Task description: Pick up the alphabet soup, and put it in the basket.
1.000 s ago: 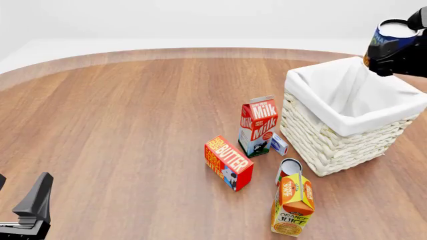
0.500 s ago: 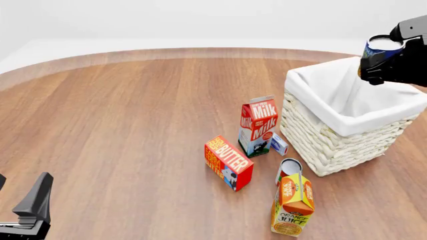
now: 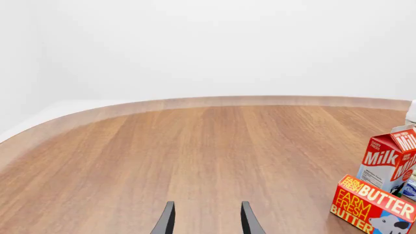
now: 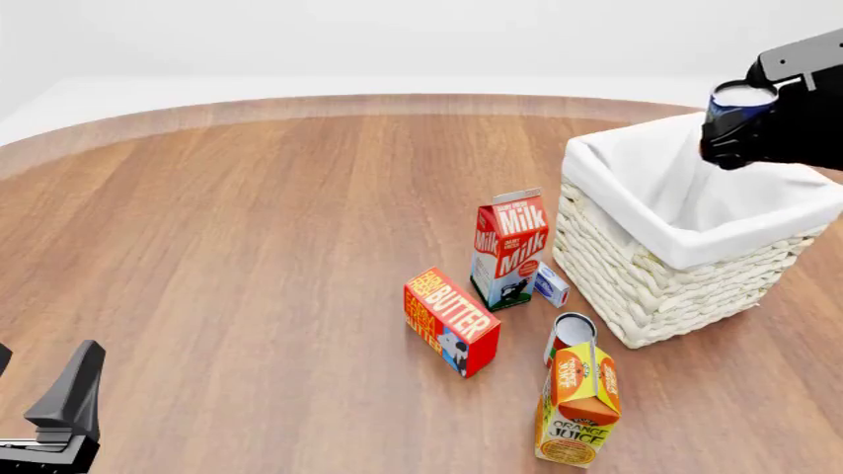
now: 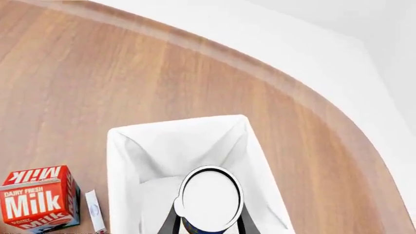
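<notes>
My right gripper (image 4: 740, 128) is shut on the alphabet soup (image 4: 732, 100), a small blue-labelled can with a white top, and holds it above the open basket (image 4: 646, 276). In the right wrist view the can's white top (image 5: 209, 197) sits between my fingers, directly over the basket's white lining (image 5: 169, 146). The basket is cream wicker with a white cloth over its rim. My left gripper (image 4: 53, 420) is open and empty at the table's near left corner; its two fingertips (image 3: 167, 222) show in the left wrist view over bare wood.
A milk carton (image 4: 508, 247) stands left of the basket with a small white box (image 4: 551, 284) beside it. A butter box (image 4: 449, 321) lies in front. An orange juice carton (image 4: 579, 403) stands nearest, with a red-and-white can (image 4: 571, 334) behind it.
My right gripper has carried the soup can to the left and slightly down, from beyond the basket's far right rim to over its opening. The left arm has not moved.
</notes>
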{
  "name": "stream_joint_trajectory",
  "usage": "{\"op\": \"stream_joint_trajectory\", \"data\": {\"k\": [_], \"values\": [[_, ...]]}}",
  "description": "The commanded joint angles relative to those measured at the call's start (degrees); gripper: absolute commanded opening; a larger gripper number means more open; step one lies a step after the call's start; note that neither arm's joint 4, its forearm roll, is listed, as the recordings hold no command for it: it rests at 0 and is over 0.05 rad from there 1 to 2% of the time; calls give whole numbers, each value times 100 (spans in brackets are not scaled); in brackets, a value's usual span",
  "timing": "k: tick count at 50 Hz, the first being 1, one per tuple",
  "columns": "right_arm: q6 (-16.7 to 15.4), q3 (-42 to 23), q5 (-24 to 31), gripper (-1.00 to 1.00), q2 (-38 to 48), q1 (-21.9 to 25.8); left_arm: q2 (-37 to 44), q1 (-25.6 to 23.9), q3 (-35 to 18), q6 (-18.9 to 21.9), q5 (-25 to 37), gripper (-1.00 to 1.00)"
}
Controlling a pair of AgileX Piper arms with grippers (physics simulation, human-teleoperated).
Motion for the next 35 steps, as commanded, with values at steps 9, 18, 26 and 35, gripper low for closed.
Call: {"op": "stream_joint_trajectory", "data": {"k": [9, 18, 26, 35], "values": [[-134, -311, 51, -100, 484, 29, 0, 0, 0, 0, 0, 100], [-258, -330, 25, -100, 671, -98, 0, 0, 0, 0, 0, 100], [-279, -291, 21, -100, 732, -134, 0, 0, 0, 0, 0, 100], [-334, -255, -6, -100, 852, -75, 0, 0, 0, 0, 0, 100]]}}
